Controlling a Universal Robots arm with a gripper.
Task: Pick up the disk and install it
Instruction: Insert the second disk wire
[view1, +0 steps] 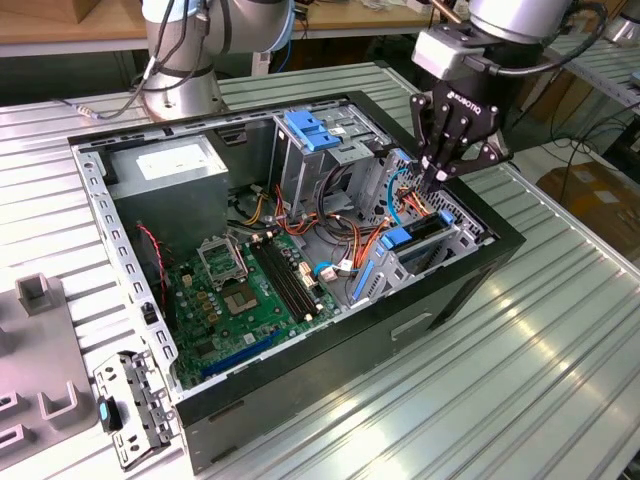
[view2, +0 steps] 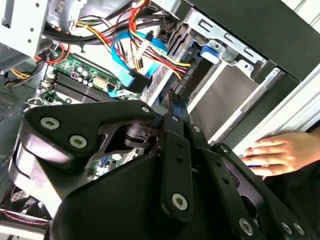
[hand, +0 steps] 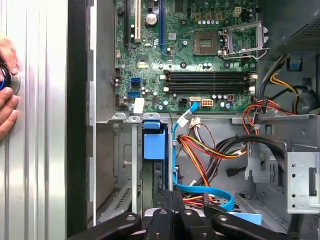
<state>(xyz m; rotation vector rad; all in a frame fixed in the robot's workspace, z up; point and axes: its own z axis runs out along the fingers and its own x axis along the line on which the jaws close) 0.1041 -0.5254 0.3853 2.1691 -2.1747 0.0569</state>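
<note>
The disk (hand: 151, 145) stands on edge in the drive cage (view1: 445, 245) at about 3 o'clock of the open case (view1: 300, 400) in the exterior view, its blue carrier end (view1: 397, 238) facing the motherboard. Your tool (view1: 437, 182) hangs just above it with its fingers drawn narrow; they look closed together, and I can't tell that they pinch anything. That suits a downward push more than a grasp, I'd judge. Blue and orange cables (hand: 200, 160) crowd the cage at its inner side, close to the tool's path. Mind the hand (hand: 7, 100) resting on the surface (view1: 560, 380) outside the case wall. Farther off lie the motherboard (view1: 250, 290) and, at 11 o'clock, the grey box (view1: 165, 165).
</note>
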